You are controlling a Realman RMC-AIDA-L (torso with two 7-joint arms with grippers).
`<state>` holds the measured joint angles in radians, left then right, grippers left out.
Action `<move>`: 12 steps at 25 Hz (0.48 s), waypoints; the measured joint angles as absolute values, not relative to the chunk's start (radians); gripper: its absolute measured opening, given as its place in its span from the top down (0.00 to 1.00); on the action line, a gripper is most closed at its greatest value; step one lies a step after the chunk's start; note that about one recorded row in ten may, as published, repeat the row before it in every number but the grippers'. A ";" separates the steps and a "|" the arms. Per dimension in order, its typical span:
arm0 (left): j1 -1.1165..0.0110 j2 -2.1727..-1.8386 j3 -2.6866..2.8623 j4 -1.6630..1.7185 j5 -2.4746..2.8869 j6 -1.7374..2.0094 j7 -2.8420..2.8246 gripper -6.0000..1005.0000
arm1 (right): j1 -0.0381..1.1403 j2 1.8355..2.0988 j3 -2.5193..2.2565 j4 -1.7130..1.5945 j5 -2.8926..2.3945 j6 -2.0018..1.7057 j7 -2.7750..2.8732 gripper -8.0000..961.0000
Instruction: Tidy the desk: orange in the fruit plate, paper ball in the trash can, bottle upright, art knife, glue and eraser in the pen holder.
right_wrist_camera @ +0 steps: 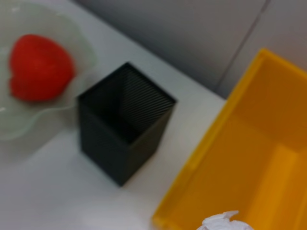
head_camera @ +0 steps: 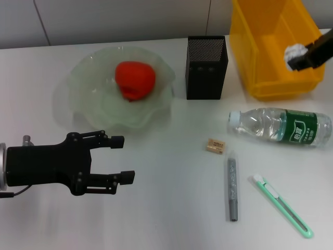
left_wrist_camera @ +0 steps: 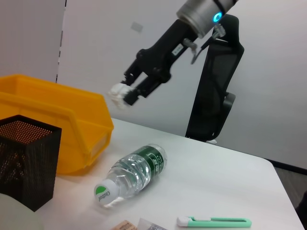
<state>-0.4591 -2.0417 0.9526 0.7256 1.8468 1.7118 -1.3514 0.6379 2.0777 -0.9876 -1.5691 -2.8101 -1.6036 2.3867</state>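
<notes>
My right gripper (head_camera: 297, 59) is shut on the white paper ball (head_camera: 294, 52) and holds it over the yellow bin (head_camera: 270, 88). It shows the same way in the left wrist view (left_wrist_camera: 125, 95). The orange (head_camera: 135, 79) lies in the glass fruit plate (head_camera: 83, 107). The water bottle (head_camera: 281, 126) lies on its side, cap to the left. The eraser (head_camera: 215, 146), the grey glue stick (head_camera: 232, 186) and the green art knife (head_camera: 282, 204) lie on the table. The black mesh pen holder (head_camera: 206, 66) stands upright. My left gripper (head_camera: 124, 159) is open and empty, in front of the plate.
The bin stands at the back right, right of the pen holder. The right wrist view shows the pen holder (right_wrist_camera: 124, 141), the bin (right_wrist_camera: 249, 158) and the paper ball (right_wrist_camera: 223, 223) at its lower edge. A black chair (left_wrist_camera: 216, 81) stands beyond the table.
</notes>
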 joint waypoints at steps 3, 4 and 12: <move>-0.456 -2.043 0.952 0.726 1.847 1.712 -1.351 0.16 | 0.626 2.077 -0.988 -1.503 -2.812 -1.486 2.380 0.54; -0.456 -2.043 0.951 0.726 1.847 1.712 -1.351 0.16 | 0.623 2.076 -0.987 -1.483 -2.811 -1.453 2.375 0.54; -0.456 -2.046 0.951 0.727 1.846 1.703 -1.352 0.16 | 0.584 2.070 -0.974 -1.314 -2.629 -1.156 2.235 0.50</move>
<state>-0.4559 -2.0455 0.9510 0.7270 1.8456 1.7035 -1.3519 0.5836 2.0698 -0.9743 -1.3140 -2.6289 -1.1563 2.2354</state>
